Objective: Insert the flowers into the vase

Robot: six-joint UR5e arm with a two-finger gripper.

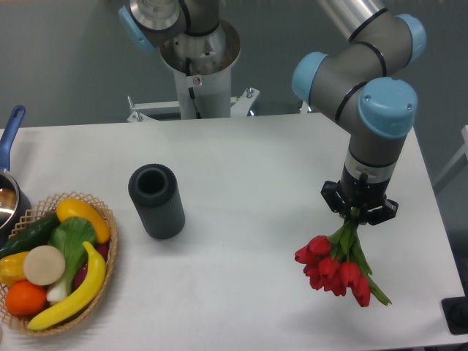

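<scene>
White table (241,168): jaws (358,212) clamp the flowers (336,267) by their stems, buds hanging below.

Desk (263,153): white, flat top, set before a grey-blue wall.

Woven basket (108,252): light brown wicker, shallow, at the desk's front left corner, partly cut off by the frame edge. Contents:
- yellow banana (77,292), curved along the basket's right side;
- orange (25,298), at the front left;
- round cream-coloured item (44,265), resting on top in the middle;
- leafy green vegetable (72,238), pale stalk toward the front;
- dark green cucumber (28,234), lying toward the left rim;
- yellow pepper-like piece (82,214), at the back;
- a dark red item, mostly hidden beneath the banana.

Pot (7,201): dark, with a blue handle (10,135), at the left edge behind the basket, only partly in view.

Black object (457,316): at the front right corner, cropped; kind cannot be told.
</scene>
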